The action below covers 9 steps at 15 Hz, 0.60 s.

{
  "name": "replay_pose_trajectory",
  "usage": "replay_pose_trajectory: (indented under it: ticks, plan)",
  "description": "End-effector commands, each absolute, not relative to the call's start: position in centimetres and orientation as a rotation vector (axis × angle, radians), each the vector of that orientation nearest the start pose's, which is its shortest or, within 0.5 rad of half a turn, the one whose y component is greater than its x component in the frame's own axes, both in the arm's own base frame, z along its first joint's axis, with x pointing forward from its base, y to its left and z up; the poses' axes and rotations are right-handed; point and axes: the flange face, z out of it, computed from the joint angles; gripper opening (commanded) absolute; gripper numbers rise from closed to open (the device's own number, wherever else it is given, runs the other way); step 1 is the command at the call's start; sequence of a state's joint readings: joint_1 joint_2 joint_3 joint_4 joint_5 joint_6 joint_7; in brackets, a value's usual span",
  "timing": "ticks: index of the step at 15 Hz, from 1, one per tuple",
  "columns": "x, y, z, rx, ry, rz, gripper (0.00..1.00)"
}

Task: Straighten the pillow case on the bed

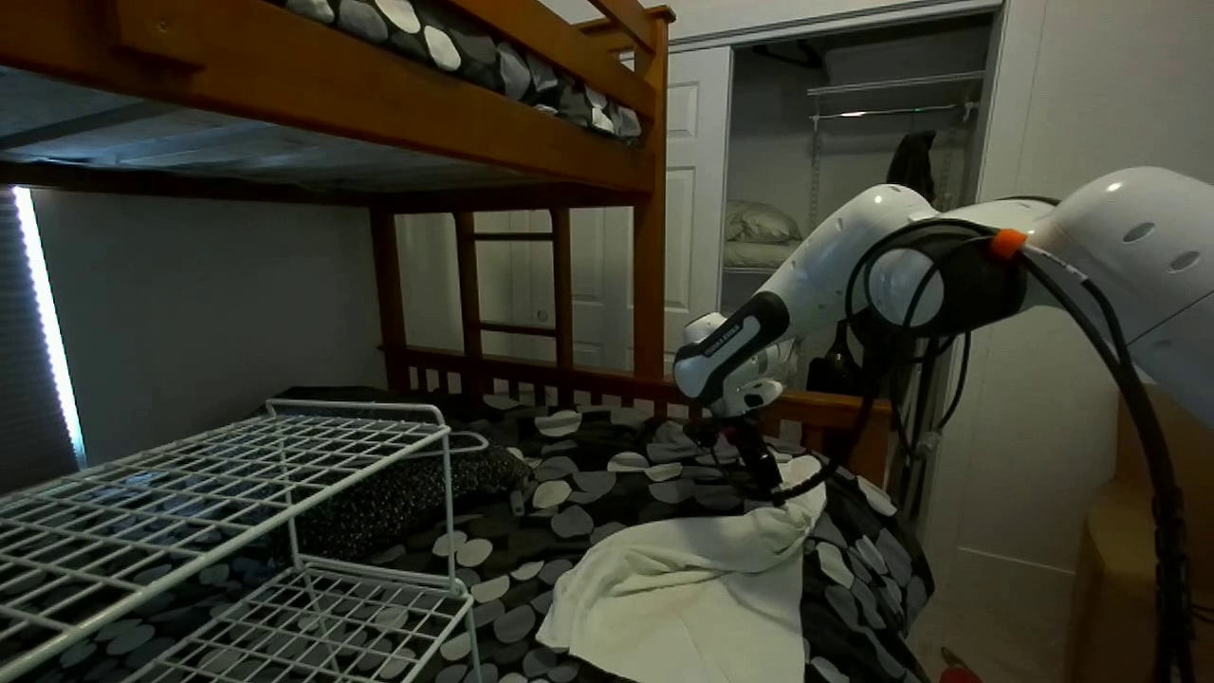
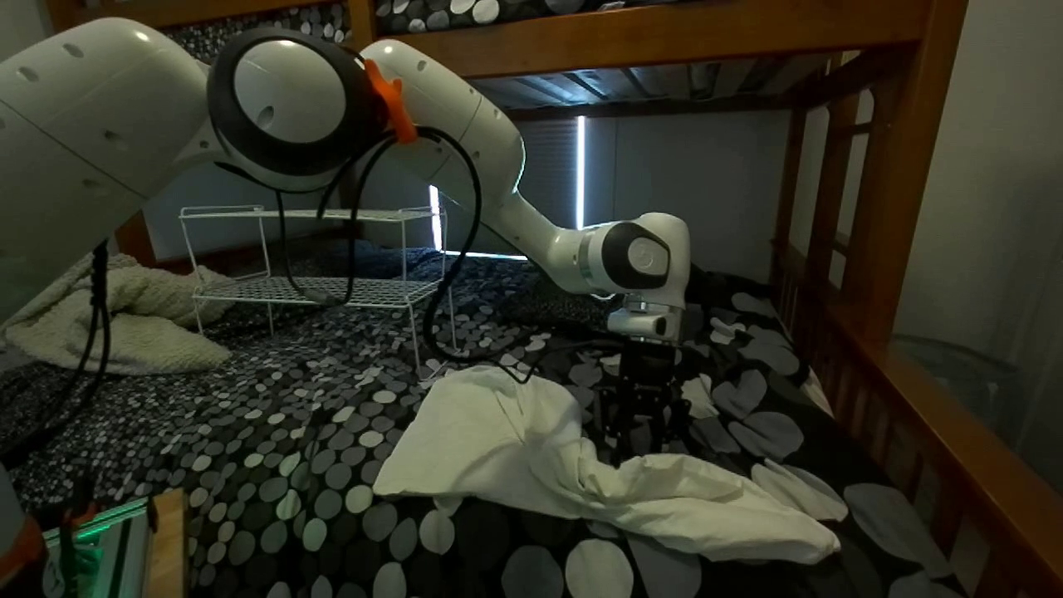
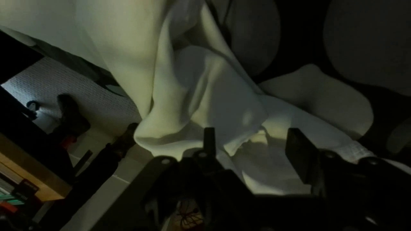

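The cream-white pillow case lies bunched and wrinkled on the dark pebble-print bedding of the bed in both exterior views [image 1: 702, 607] [image 2: 490, 432]. The brown wooden bed frame [image 1: 650, 247] also shows in an exterior view [image 2: 972, 482]. My gripper [image 1: 770, 486] points down at the pillow case's end near the slatted rail. In an exterior view the gripper [image 2: 648, 423] is just behind the cloth's fold. In the wrist view the gripper's fingers [image 3: 251, 130] are apart, with folds of the pillow case [image 3: 221, 93] beyond and between them. I cannot tell whether they touch the cloth.
A white wire-grid rack [image 1: 360, 427] stands on the bed, also in an exterior view [image 2: 332, 291]. A dark speckled cushion [image 1: 408, 498] lies behind it. A cream fleece [image 2: 141, 324] lies at one side. The upper bunk [image 1: 427, 104] hangs overhead. A black cable [image 2: 465, 274] droops from the arm.
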<state>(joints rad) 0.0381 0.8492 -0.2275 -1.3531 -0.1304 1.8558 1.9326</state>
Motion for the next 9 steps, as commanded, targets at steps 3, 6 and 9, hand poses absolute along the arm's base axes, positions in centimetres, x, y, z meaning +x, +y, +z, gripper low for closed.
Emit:
replay_pose_trajectory:
  ticks: [3, 6, 9]
  plan:
    - [70.08, -12.08, 20.68, -1.778, 3.089, 0.055, 0.60]
    - [70.33, -11.93, 20.66, -1.753, 3.103, 0.072, 0.68]
    - [70.42, -11.18, 20.19, -1.772, 3.098, 0.082, 0.66]
